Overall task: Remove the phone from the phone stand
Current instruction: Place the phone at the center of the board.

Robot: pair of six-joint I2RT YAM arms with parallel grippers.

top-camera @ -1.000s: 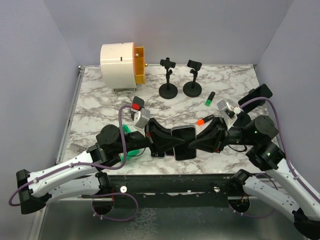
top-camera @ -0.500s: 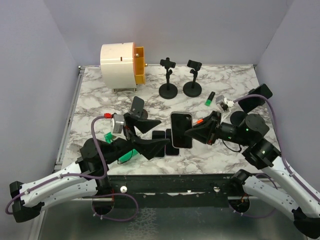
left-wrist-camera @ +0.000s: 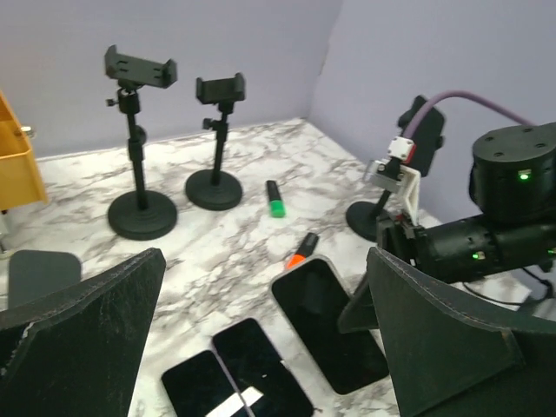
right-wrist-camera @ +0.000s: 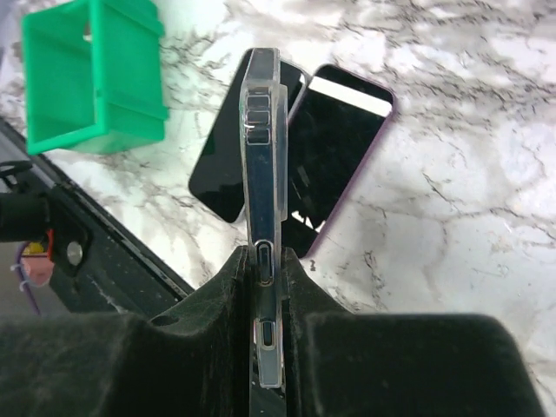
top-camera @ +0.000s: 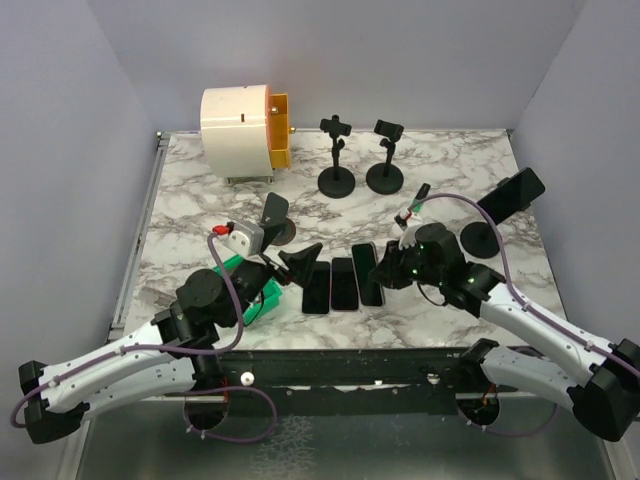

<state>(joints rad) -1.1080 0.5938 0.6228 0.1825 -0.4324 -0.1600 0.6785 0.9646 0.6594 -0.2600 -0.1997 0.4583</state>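
Top external view: I am seeing the left end effector (left-wrist-camera: pixel 265 261), closed at the phone (top-camera: pixel 366 270) a second ago, now standing with fingers wide apart and drawn back, while the right end effector (top-camera: pixel 384 272) is staying clamped on that phone and holding it lower, just beside the row on the desk (top-camera: pixel 200 200). I am counting three phones side by side there, the held one plus two lying phones (top-camera: pixel 343 285), then two stands (top-camera: pixel 336 180) at the back, one more stand (top-camera: pixel 481 240) at the right carrying a fourth phone (top-camera: pixel 512 195), and one green bin (top-camera: pixel 252 290).
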